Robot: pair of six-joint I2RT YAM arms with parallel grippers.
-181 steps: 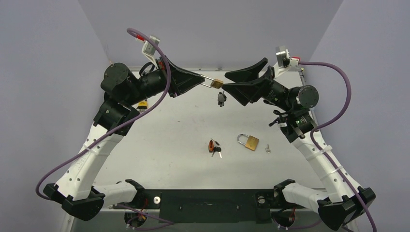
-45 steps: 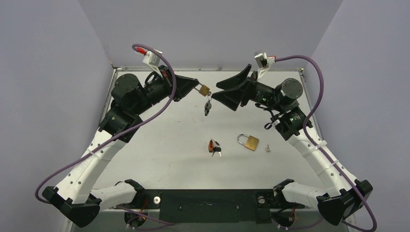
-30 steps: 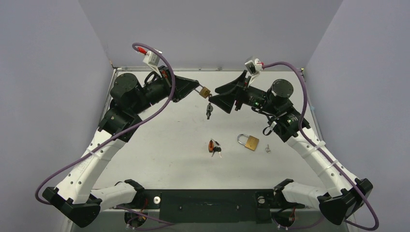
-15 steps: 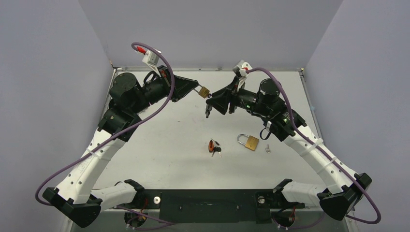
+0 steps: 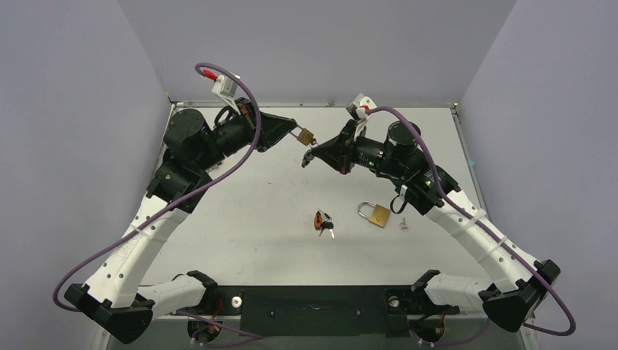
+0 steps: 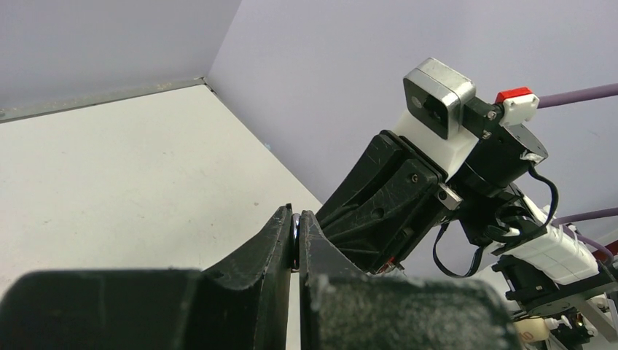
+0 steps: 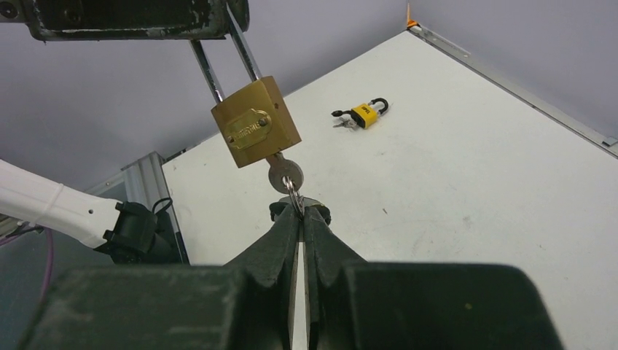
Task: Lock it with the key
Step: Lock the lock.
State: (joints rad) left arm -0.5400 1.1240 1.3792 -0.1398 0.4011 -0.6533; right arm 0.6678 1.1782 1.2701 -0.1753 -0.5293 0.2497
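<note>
A brass padlock [image 5: 305,135] [image 7: 255,124] hangs in the air, its steel shackle [image 7: 218,65] pinched in my left gripper [image 5: 295,133] [image 6: 295,232], which is shut. The key [image 7: 284,173] sits in the keyhole at the lock's underside, and a key ring [image 7: 294,193] hangs from it. My right gripper [image 5: 310,157] [image 7: 299,211] is just below the lock, shut on that key ring. A dark key head shows just beyond its fingertips. The left wrist view shows the right gripper's fingers [image 6: 386,211] close behind my left fingertips.
On the table lie a second brass padlock [image 5: 376,214], a bunch of keys with an orange and black fob [image 5: 321,220] and a small loose key [image 5: 403,224]. A yellow padlock [image 7: 366,113] with keys lies farther off, near the left arm.
The right gripper has moved left to the keys hanging under the lock and shut on the key ring. The left gripper has lowered the padlock a little.
</note>
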